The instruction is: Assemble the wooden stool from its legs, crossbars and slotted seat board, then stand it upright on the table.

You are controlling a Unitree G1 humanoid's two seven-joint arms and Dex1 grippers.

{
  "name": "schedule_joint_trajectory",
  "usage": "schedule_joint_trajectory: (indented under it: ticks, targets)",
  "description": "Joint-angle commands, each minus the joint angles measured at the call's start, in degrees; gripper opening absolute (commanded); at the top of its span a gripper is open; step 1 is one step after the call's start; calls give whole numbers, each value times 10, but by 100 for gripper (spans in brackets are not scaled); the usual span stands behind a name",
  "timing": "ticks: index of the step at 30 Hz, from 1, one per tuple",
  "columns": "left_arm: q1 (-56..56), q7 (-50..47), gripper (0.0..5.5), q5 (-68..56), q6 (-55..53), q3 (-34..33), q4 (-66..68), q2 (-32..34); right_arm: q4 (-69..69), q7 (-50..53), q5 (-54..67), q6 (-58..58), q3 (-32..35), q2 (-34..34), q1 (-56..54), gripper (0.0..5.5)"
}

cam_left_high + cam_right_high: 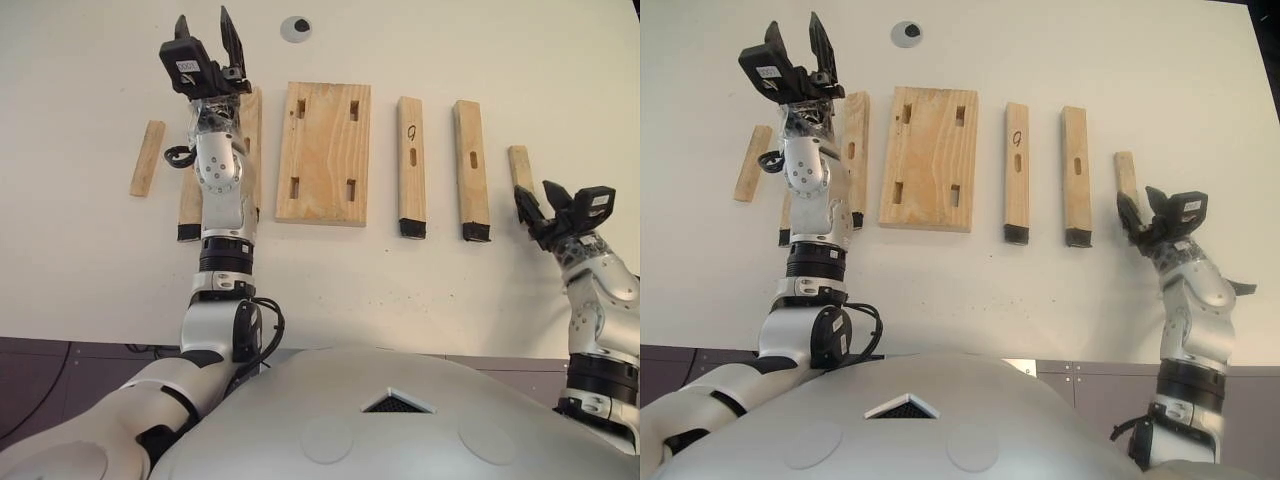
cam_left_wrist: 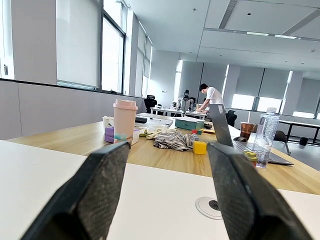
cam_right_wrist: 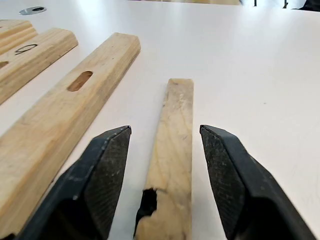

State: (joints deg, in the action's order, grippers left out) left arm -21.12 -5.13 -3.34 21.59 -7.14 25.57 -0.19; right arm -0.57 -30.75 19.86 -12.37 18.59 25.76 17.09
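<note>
- Nearest me, the right tool hangs with its fingers spread, nothing gripped, straddling the near end of the short right crossbar, which lies flat on the desk.
- I reckon picking up that crossbar is the step in hand. It should come straight down, keep the stick centred between the pads, and close across its narrow sides, clear of the slotted leg just beside it.
- The right wrist view reveals a dark chipped spot at the crossbar's near end, so I would grip a little beyond it. The head views are too distant to catch that.
- Further out, the head views give the whole layout: two legs to the right of the seat board, and another crossbar at far left.
- Farthest, the left tool is released too, empty, above legs partly hidden by its arm.
- Its wrist view confirms the gap and shows the desk grommet.
</note>
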Motion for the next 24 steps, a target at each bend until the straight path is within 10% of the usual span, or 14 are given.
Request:
schedule_joint_trajectory:
  ticks: [1, 16, 19, 24]
  targets:
    - [17, -11, 284, 6, -7, -4, -18, 0, 1, 5, -2, -49, -7, 14, -7, 256]
    - [36, 2, 284, -41, -38, -14, -57, -11, 335, -51, -43, 113, 0, 29, -96, 133]
    - [21, 78, 284, -118, -142, 14, -144, -2, 432, -116, -40, 263, -16, 14, -273, 132]
    - [-10, 170, 284, -390, -420, 0, -276, 5, 208, -149, -52, 287, -145, -73, -414, 132]
